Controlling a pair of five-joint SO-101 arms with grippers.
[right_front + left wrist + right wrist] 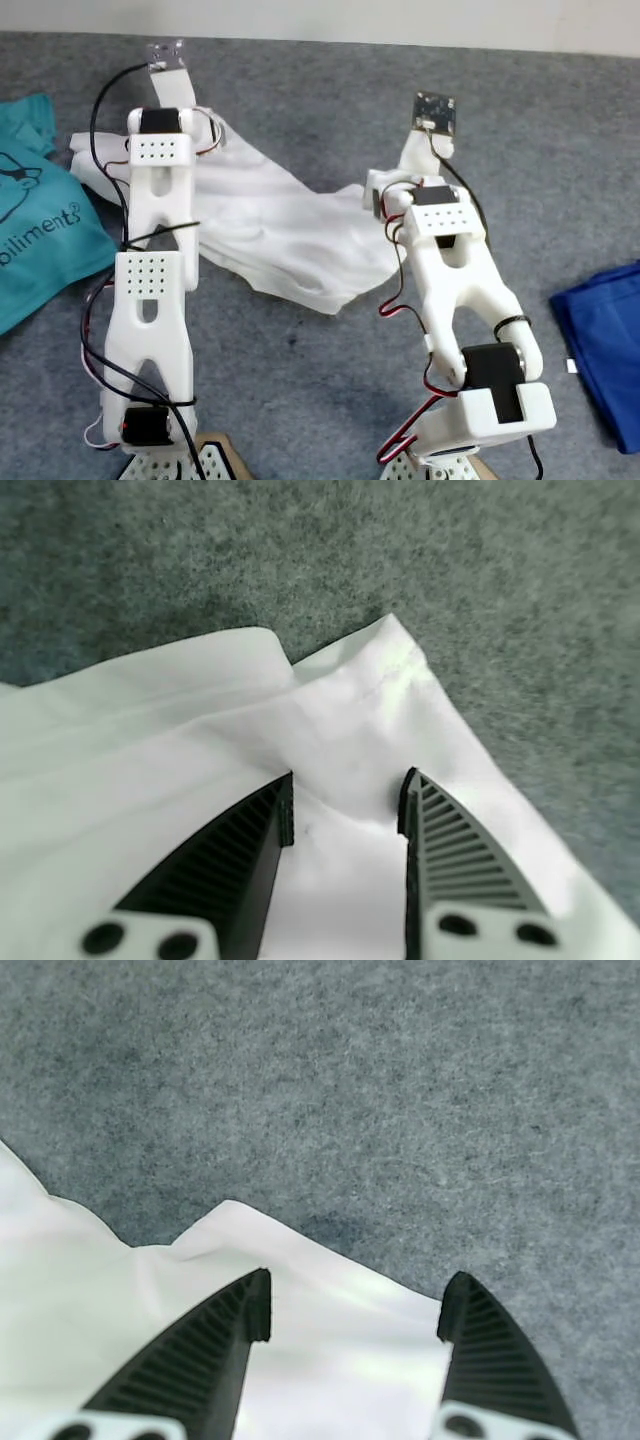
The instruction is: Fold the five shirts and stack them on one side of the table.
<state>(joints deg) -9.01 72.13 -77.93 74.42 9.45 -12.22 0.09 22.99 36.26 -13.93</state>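
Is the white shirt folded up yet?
Not yet. The white shirt lies spread out and wrinkly on the grey table, with no neat folds.

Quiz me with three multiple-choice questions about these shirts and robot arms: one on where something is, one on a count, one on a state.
1. Where does the crumpled white cloth shirt lie on the grey table?
A. Between the teal cloth shirt and the dark blue cloth shirt
B. Neatly folded on top of a stack
C. Hanging in the air from a gripper

2. How many shirts show in the high view?
A. Two
B. Three
C. Five

3. How do the jaws of the left gripper stand?
A. Shut on the teal shirt
B. Open over the white shirt
C. Shut on the blue shirt

Answers:
1 A: the white shirt is spread mid-table, with the teal one at one edge and the blue one at the other.
2 B: one white, one teal, one blue.
3 B: the left wrist view shows a clear gap between the fingers, with white cloth beyond it.
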